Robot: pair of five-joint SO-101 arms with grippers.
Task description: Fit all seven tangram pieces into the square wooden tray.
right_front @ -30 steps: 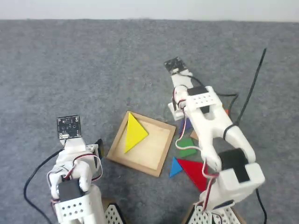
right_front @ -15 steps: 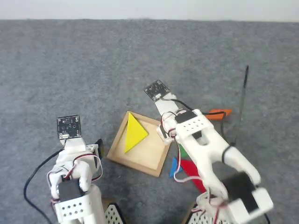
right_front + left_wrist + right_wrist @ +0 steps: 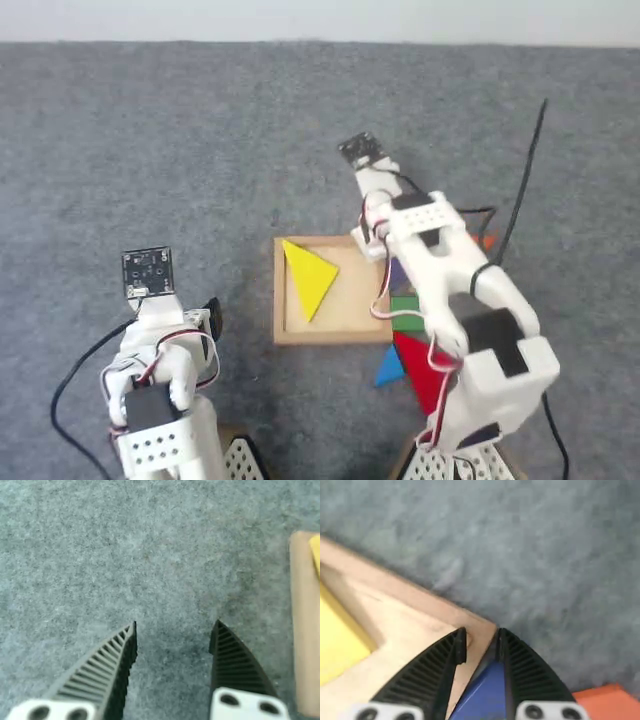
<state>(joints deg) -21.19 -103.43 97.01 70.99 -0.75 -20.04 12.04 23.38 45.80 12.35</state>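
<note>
Claw of right arm [image 3: 480, 633] pinches tray [image 3: 405, 592] corner; left claw [image 3: 176, 624] gapes wide above carpet [image 3: 150, 555].

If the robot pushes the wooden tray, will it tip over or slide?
Probably slide: the wooden tray lies flat and low on the grey carpet, so tipping seems unlikely. The fuzzy surface may drag it.

Tray [image 3: 330, 335] at the middle of the carpet [image 3: 150, 130], pieces inside and beside it.
I see one triangle [image 3: 310, 278] lying in the tray's left half, and the loose pieces [image 3: 415, 360] clustered just beside its right edge and near right corner. My right gripper [image 3: 481, 640] pinches the tray's far right corner. My left gripper [image 3: 172, 632] hangs spread over carpet just left of the tray.
</note>
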